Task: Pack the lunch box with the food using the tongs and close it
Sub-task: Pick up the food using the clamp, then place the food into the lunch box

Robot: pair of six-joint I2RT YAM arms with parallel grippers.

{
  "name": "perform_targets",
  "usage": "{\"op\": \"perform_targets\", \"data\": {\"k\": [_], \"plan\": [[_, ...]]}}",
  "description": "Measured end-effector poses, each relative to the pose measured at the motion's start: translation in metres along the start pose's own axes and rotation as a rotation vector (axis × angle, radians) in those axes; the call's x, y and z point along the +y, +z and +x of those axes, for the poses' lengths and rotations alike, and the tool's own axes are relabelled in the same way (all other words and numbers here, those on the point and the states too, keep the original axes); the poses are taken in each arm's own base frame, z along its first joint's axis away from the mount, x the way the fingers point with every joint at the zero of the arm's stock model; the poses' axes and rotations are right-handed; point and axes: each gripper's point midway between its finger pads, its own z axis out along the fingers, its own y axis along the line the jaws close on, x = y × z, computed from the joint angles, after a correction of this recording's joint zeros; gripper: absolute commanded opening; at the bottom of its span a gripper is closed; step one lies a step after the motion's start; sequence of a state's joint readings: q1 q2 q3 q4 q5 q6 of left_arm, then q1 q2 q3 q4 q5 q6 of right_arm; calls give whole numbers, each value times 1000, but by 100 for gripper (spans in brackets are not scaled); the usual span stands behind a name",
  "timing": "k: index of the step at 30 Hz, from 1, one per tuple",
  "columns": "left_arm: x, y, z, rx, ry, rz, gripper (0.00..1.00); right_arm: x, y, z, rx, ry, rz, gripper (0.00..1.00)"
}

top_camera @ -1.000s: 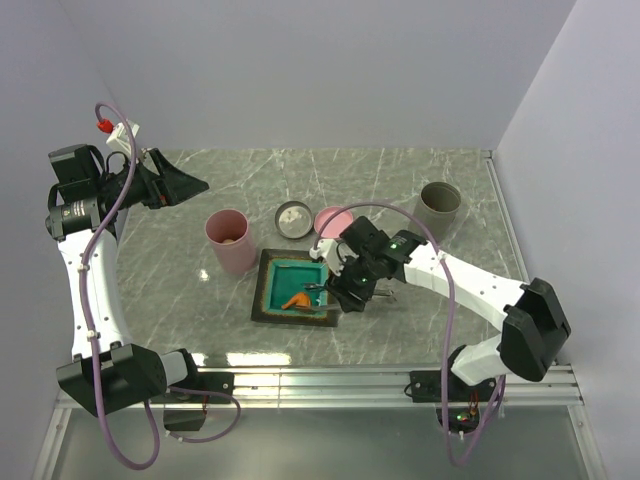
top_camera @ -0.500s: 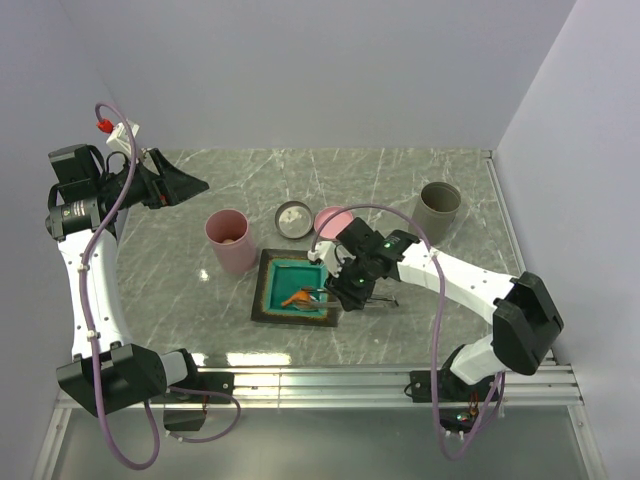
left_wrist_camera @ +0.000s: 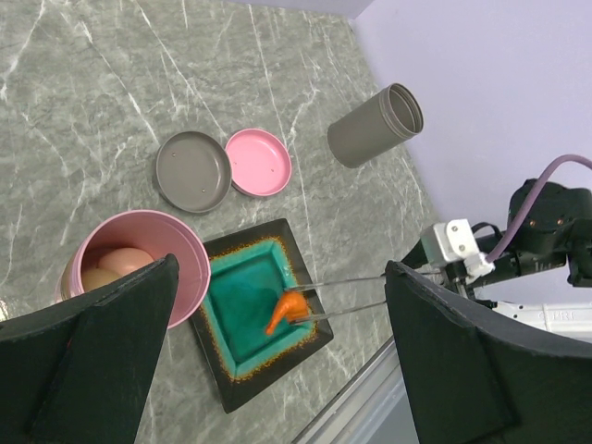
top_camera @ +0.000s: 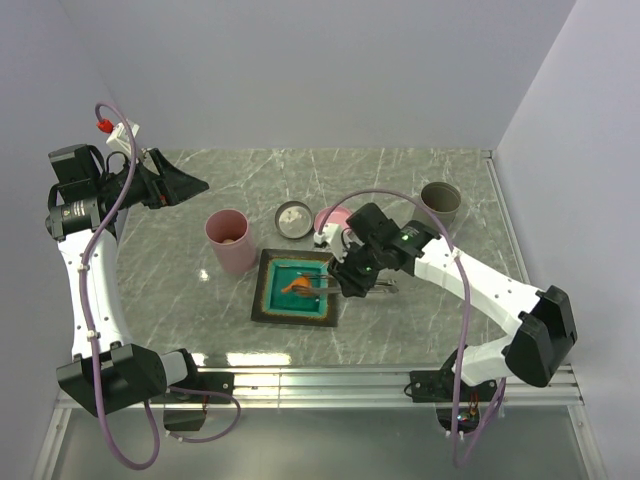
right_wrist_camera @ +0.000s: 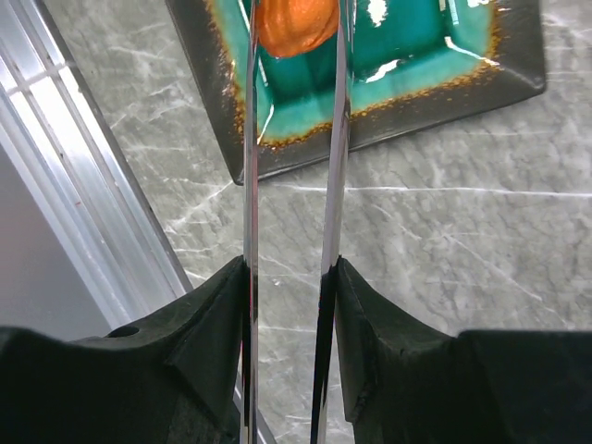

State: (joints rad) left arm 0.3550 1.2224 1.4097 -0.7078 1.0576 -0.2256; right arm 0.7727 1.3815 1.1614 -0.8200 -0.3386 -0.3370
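Right gripper (right_wrist_camera: 291, 277) was partly closed, squeezing the tongs (right_wrist_camera: 252, 166), and their tips pinched one orange fried chunk (right_wrist_camera: 294, 23) over the teal plate (right_wrist_camera: 416, 55). Left gripper (top_camera: 185, 185) hung wide open with nothing in it, well off to the side. The lunch box (top_camera: 232, 258), just beside the plate, had two balls (left_wrist_camera: 118, 262) in it. I'd guess this was the last piece, then closing. Also counted one pink lid (left_wrist_camera: 258, 162), one gray lid (left_wrist_camera: 192, 171) and one gray cup (left_wrist_camera: 375, 125).

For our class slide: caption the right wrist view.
Right gripper squeezes tongs around an orange food piece at the teal dish.
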Motion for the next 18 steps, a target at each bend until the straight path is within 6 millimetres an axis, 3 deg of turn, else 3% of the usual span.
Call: {"op": "perform_targets", "data": {"k": [4, 7, 14, 18], "plan": [[0, 0, 0, 1, -1, 0, 99, -9, -10, -5, -23, 38, 6, 37], [1, 1, 0, 2, -3, 0, 99, -29, -28, -11, -63, 97, 33, 37], [3, 2, -1, 4, -8, 0, 99, -98, -99, -19, -217, 242, 185, 37], [3, 2, -3, 3, -5, 0, 99, -131, -143, -9, -282, 306, 285, 38]]}}
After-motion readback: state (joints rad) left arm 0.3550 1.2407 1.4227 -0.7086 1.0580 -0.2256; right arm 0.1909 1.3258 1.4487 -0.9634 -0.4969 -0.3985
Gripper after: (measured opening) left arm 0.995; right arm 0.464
